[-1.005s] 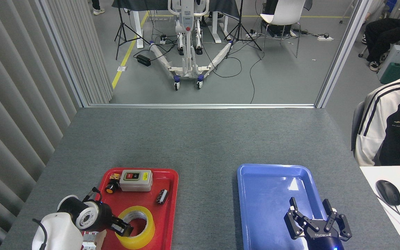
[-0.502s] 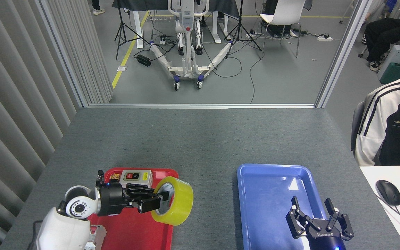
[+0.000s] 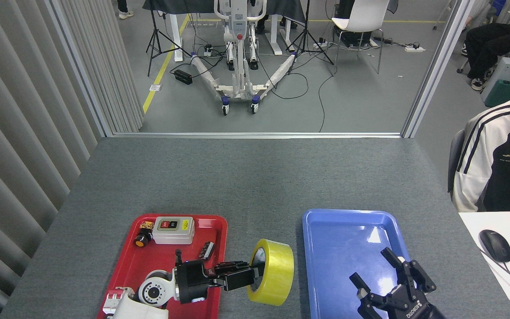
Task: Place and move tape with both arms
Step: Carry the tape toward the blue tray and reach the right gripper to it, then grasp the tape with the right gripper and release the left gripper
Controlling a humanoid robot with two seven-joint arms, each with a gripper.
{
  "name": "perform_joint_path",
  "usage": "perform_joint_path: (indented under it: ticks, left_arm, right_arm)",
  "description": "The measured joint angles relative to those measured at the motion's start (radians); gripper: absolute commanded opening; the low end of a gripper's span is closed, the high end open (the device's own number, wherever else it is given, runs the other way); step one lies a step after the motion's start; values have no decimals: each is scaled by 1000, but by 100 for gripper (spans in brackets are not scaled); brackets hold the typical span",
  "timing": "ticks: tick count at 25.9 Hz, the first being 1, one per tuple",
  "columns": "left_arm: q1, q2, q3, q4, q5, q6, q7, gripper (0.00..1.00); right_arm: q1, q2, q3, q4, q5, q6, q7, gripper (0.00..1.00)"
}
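Tape (image 3: 272, 272) gripped by left pincer (image 3: 255, 275); right pincer (image 3: 381, 274) spread open.

The counter (image 3: 255, 177) under me looks like matt grey felt or carpet, finely rough. The red tray (image 3: 148, 261) and blue tray (image 3: 343, 239) are smooth glossy plastic; the blue one throws bright glare. My left end effector (image 3: 255, 275) is matt black, its wrist glossy white plastic, and the tape (image 3: 277, 272) it grips is shiny translucent yellow film. My right end effector (image 3: 390, 277) is matt black too. The switch box (image 3: 174, 230) looks like dull grey plastic.
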Motion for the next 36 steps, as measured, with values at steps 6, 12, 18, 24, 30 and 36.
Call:
perform_joint_path:
  ticks: [6, 12, 18, 24, 30, 36]
  left_arm:
    - [3, -7, -6, 16, -1, 0, 1, 0]
    - [3, -12, -7, 10, 1, 0, 1, 0]
    - [6, -20, -17, 8, -1, 0, 1, 0]
    - [22, -40, -30, 8, -5, 0, 0, 0]
    - [24, -40, -37, 8, -5, 0, 0, 2]
    - [25, -40, -30, 13, 3, -1, -6, 61]
  right_arm:
    - [-4, -3, 73, 0, -10, -72, -11, 100]
    - [-2, 29, 173, -1, 28, -79, 9, 100]
    - [-5, 55, 242, -3, 72, -80, 14, 98]
    - [-11, 76, 271, -2, 81, -80, 14, 51]
    - [-3, 83, 287, -5, 87, -82, 15, 13]
    - [-2, 76, 286, -9, 84, -84, 18, 1]
